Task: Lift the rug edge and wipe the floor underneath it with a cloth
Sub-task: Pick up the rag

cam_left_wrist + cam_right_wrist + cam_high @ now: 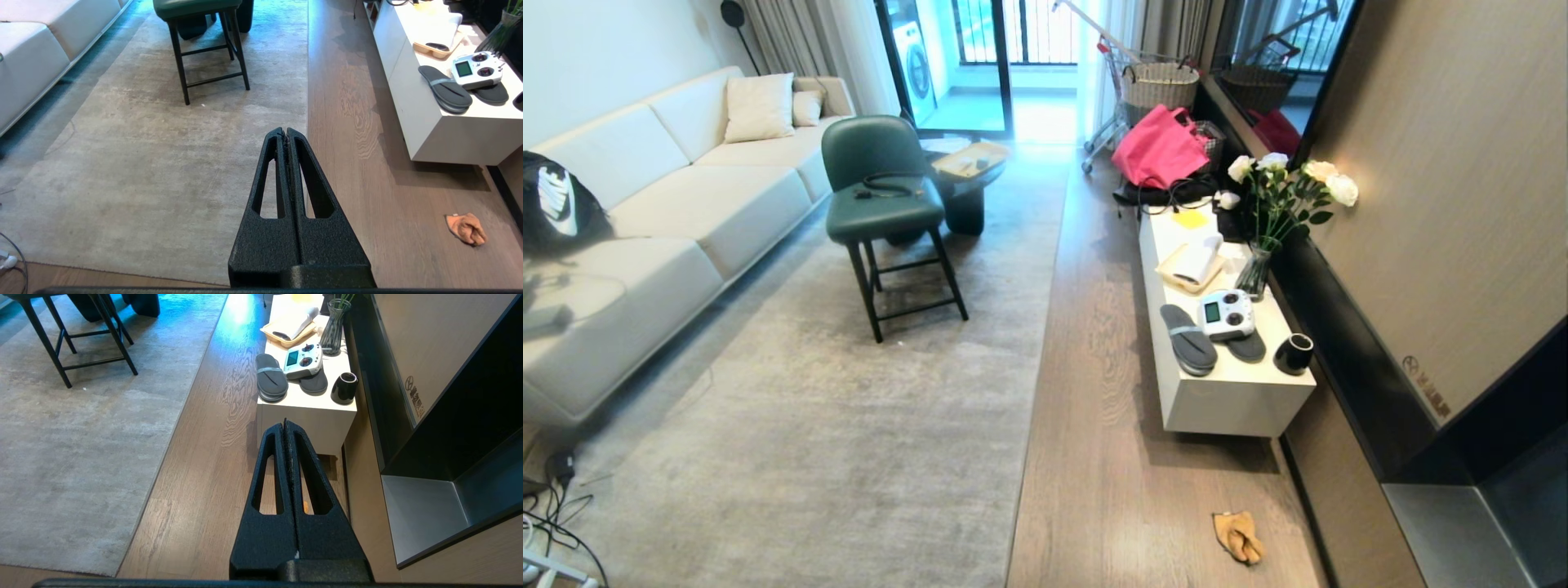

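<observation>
Running along the left of the head view, cream sofa (686, 188). Filling the lower left and centre, pale grey rug, flat, with green chair (882, 204) standing on it at upper centre. Straight down the middle of the frame, rug edge (1033, 392), lying flush against the floor (1111, 457) of brown planks. At right of centre, white low cabinet (1225, 392) carrying slippers, a remote controller (1227, 314), a black cup (1294, 353) and a vase of white roses. At lower right, the cloth (1239, 536), crumpled on bare planks, well apart from the rug. Left gripper (287, 131) clenched, empty, over the rug. Right gripper (285, 424) likewise clenched, empty.
</observation>
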Tool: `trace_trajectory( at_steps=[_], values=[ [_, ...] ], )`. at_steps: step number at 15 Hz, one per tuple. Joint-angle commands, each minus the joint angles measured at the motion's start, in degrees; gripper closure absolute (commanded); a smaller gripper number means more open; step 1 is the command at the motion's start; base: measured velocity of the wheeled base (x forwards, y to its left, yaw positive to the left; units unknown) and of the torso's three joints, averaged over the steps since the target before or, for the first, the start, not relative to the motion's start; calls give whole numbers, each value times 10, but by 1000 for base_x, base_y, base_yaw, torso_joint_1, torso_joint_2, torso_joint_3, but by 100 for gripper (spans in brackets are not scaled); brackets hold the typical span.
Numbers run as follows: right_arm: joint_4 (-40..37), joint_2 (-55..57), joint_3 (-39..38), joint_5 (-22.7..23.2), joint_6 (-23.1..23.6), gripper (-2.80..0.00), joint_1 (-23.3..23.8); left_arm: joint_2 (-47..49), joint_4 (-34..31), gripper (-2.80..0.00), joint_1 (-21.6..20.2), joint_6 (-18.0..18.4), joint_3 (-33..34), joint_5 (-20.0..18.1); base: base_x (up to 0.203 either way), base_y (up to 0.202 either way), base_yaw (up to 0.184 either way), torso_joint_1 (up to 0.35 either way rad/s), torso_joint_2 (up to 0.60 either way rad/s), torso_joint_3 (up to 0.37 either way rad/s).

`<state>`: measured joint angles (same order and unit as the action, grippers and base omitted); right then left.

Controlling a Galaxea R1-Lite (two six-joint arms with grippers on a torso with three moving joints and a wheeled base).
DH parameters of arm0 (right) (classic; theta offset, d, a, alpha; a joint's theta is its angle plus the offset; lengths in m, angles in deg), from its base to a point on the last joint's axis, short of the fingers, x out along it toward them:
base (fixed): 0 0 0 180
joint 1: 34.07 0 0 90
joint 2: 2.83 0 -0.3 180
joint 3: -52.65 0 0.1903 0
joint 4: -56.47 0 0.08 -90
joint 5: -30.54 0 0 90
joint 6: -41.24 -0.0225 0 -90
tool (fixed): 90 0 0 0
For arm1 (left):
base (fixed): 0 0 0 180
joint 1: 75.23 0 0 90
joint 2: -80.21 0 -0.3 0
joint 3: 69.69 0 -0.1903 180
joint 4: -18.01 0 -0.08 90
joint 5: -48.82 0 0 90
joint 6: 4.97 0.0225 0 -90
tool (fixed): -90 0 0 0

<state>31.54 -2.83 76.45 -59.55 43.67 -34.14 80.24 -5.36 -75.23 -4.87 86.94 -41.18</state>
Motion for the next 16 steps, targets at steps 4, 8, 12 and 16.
trace_trajectory(
  at_steps=[4, 8, 12, 16],
  values=[
    [0, 0, 0, 0, 0, 0, 0, 0, 0, 0, 0, -1, -1, 0, 0, 0, 0, 0, 0, 0],
    [0, 0, 0, 0, 0, 0, 0, 0, 0, 0, 0, 0, 0, 0, 0, 0, 0, 0, 0, 0],
    [0, 0, 0, 0, 0, 0, 0, 0, 0, 0, 0, 0, 0, 0, 0, 0, 0, 0, 0, 0],
    [0, 0, 0, 0, -1, 0, 0, 0, 0, 0, 0, 0, 0, 0, 0, 0, 0, 0, 0, 0]
  ],
)
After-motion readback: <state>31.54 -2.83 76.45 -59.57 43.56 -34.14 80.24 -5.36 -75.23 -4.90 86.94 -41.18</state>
